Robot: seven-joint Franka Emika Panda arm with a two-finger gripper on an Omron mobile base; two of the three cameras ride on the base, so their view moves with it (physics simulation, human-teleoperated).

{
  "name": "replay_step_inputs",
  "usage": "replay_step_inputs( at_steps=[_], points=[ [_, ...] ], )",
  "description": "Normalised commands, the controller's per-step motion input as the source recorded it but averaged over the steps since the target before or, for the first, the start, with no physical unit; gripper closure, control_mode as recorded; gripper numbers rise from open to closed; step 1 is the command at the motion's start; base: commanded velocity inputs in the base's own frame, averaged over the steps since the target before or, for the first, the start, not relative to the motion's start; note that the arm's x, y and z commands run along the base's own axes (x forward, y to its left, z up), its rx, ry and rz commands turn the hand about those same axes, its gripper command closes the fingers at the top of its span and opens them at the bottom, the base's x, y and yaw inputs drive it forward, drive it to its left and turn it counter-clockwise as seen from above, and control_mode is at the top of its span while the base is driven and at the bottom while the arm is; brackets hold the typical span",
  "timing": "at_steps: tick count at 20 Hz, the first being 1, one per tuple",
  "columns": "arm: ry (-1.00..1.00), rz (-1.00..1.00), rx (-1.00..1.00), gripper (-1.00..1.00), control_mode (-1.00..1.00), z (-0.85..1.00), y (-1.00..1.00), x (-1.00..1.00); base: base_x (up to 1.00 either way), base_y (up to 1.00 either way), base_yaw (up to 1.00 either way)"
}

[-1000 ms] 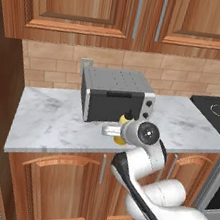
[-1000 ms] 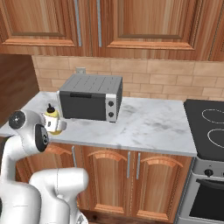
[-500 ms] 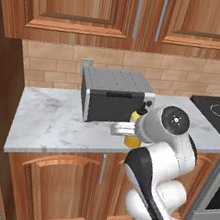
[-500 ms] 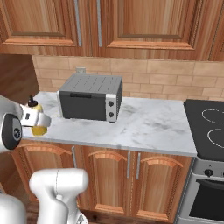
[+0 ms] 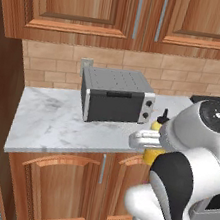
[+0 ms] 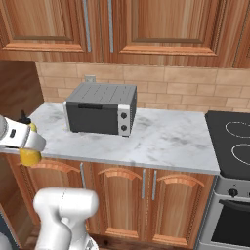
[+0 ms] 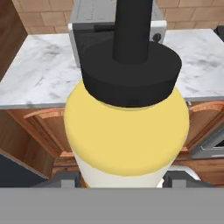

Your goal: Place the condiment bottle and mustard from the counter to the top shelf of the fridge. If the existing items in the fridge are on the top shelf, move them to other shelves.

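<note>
Yellow mustard (image 7: 127, 131), black nozzle, unlabelled, gripper-held (image 7: 120, 179)

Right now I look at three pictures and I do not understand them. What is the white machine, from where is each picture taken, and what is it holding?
The white machine is a robot arm on a driving base in a rendered kitchen. Two cameras ride on the base behind the arm, one to its left and one to its right; both look at the counter. The third camera sits on the hand and looks along the gripper. A grey toaster oven stands on the counter, and a stove is beside it. The gripper holds the mustard, a yellow bottle with a black nozzle, off the counter in front of the cabinets.
</note>
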Motion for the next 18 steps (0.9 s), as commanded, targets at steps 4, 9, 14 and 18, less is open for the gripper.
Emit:
replay_step_inputs(
  at_steps=[4, 9, 14, 18],
  points=[
    [0.00, 0.00, 0.00, 1.00, 1.00, 0.00, 0.00, -0.07, -0.24, 0.00, 0.00],
    [0.00, 0.00, 0.00, 1.00, 1.00, 0.00, 0.00, 0.00, -1.00, -0.29, 0.34],
    [0.00, 0.00, 0.00, 1.00, 1.00, 0.00, 0.00, 0.00, -1.00, -0.08, 0.58],
    [0.00, 0.00, 0.00, 1.00, 1.00, 0.00, 0.00, 0.00, -0.92, 0.22, 0.79]
  ],
)
